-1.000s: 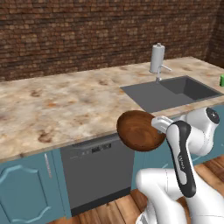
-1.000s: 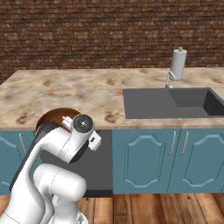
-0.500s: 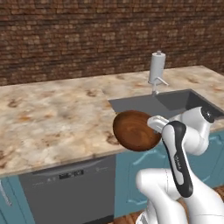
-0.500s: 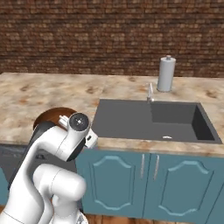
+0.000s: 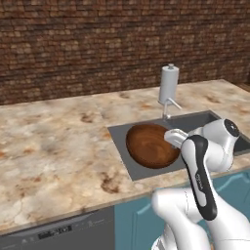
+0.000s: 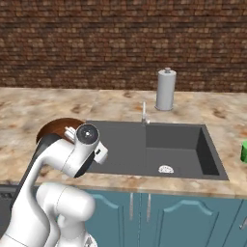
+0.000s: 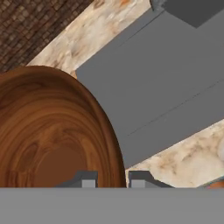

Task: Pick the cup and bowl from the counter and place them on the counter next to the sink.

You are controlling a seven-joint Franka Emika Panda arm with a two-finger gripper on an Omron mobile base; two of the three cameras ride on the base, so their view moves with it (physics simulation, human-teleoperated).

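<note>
The dark reddish-brown bowl (image 5: 149, 145) hangs tilted on its side above the left end of the sink (image 5: 120, 141), held off the counter (image 5: 53, 146). My gripper (image 5: 172, 138) is shut on the bowl's rim. In the hand view the rim of the bowl (image 7: 52, 127) passes between the fingertips of the gripper (image 7: 111, 180), with the grey sink (image 7: 166, 78) behind it. From the right base the bowl (image 6: 54, 129) peeks out behind my arm, left of the sink (image 6: 144, 144). The small green cup (image 6: 244, 152) stands on the counter (image 6: 29, 103) at the sink's right end.
A tall grey cylinder with a knob (image 5: 169, 84) stands behind the sink, beside the slim faucet (image 5: 169, 105). A brick wall backs the counter. Below the counter edge sit a dark dishwasher front (image 5: 63, 233) and teal cabinet doors (image 6: 193, 219).
The base has driven right, so the whole scene has slid left and the sink has come in front of me. The bowl stays in my grip, unchanged.
</note>
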